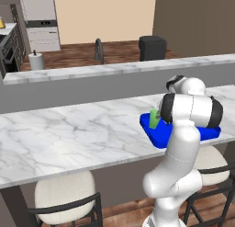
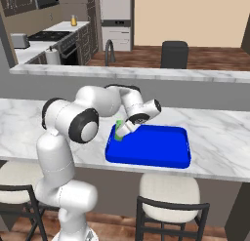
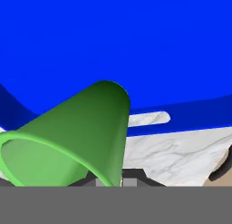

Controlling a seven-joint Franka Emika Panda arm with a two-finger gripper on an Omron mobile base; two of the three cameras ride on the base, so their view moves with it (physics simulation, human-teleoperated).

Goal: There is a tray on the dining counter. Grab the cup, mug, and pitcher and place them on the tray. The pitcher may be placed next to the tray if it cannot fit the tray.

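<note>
The green cup (image 3: 77, 141) sits pinched at its rim in the closed gripper (image 2: 123, 130), its tapered body running from the wide mouth at lower left of the hand view toward the narrower base at centre, over the tray (image 3: 136, 46) near its edge. It looks smooth and matte; the blue tray is matte too, low-rimmed and round-cornered, on the veined marble dining counter (image 1: 69, 129).

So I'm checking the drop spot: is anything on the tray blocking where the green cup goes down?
Nothing visible does. The gripper holds the cup over the left end of the tray, whose blue floor shows bare.
</note>
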